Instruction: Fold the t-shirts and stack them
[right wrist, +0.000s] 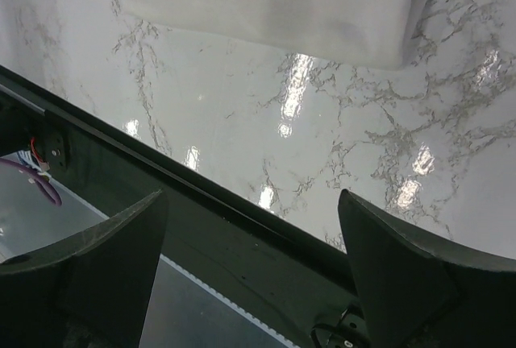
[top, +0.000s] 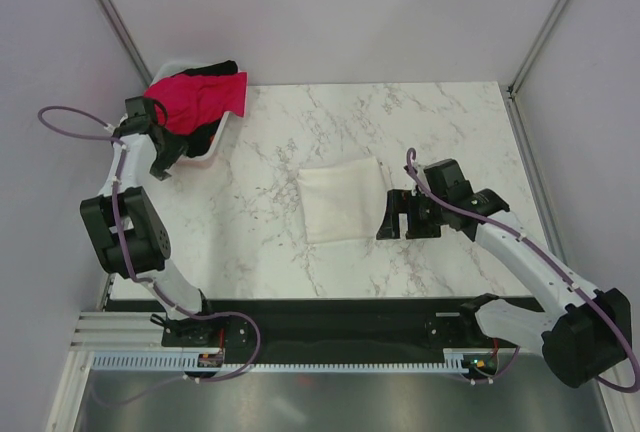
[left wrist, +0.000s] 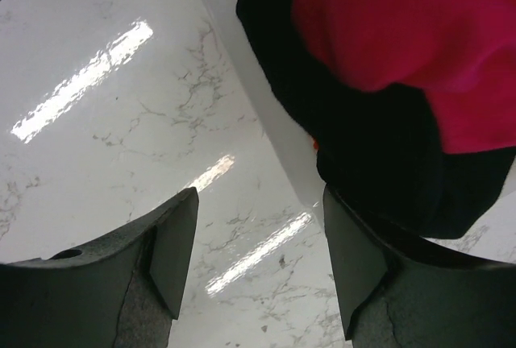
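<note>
A: Top view: which tool is sitting nearer the red-pink shirt (top: 200, 100)?
B: The left tool (top: 165, 160); the shirt is lying in the basket (top: 172, 65); the folded white shirt (top: 343, 200) is resting mid-surface (top: 290, 122) beside the right tool (top: 392, 220).
A: Left wrist view?
B: It is standing spread, empty; the shirt is hanging ahead-right.
A: Right wrist view?
B: It is gaping, gripping nothing.

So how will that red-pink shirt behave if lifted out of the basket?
Probably floppy: the red-pink shirt lies crumpled in the basket. It may drag along the black shirt bunched beneath it. Likely light, sagging from a single pinch.
</note>
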You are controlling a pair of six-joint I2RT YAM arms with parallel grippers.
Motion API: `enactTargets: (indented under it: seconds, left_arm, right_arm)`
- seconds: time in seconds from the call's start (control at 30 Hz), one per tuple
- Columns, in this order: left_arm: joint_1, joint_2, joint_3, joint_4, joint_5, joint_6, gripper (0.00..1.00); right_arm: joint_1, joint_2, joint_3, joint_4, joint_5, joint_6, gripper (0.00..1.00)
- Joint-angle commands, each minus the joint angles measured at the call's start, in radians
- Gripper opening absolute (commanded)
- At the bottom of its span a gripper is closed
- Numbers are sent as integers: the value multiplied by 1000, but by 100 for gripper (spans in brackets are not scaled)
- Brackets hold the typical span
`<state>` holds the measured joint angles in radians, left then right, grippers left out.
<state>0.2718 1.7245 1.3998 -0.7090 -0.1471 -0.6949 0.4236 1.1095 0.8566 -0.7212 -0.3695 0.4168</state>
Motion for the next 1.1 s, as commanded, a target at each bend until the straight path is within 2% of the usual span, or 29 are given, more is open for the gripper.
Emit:
enactTargets:
  seconds: [0.0,0.3,0.4,0.47,0.5,0.53,0.6,0.63,0.7,0.77,0.83,0.87,0.93,1.07]
  left_arm:
    - [12,-39,-7,143,-19,-61,70]
    - [14,12,-21,173,-34,-89,71]
    - [14,59,-13,180,-34,-100,71]
    - [15,131,-2,184,-16,-89,67]
    - [21,162,19,175,0,-80,63]
    - [26,215,30,161,17,-77,47]
    - [46,219,10,149,43,-92,31]
    - [52,205,-8,155,49,-100,16]
    - [67,137,-74,154,60,-109,2]
    - [73,18,-137,138,67,-132,2]
    - [87,-90,-264,131,70,-156,2]
    - [93,-197,-350,120,78,-176,2]
    - [113,-319,-425,91,84,-193,2]
    - [138,-632,-580,-90,77,-241,4]
  right_arm:
    - [4,-8,-18,3,-17,-18,93]
    - [3,4,-22,2,-9,-30,93]
    - [3,10,-27,2,-6,-30,93]
    - [3,13,-25,5,-8,-30,93]
    - [4,15,-25,5,-8,-30,93]
    - [4,19,-24,6,-8,-30,93]
    - [4,21,-16,6,-6,-30,94]
    - [4,23,-14,6,-3,-32,94]
    - [4,32,-4,9,1,-32,94]
    - [4,45,8,19,0,-32,94]
    - [4,72,18,45,-2,-27,94]
    - [3,78,27,55,-11,-24,94]
    - [6,107,35,84,-23,-15,94]
    - [7,134,48,120,-43,-9,93]
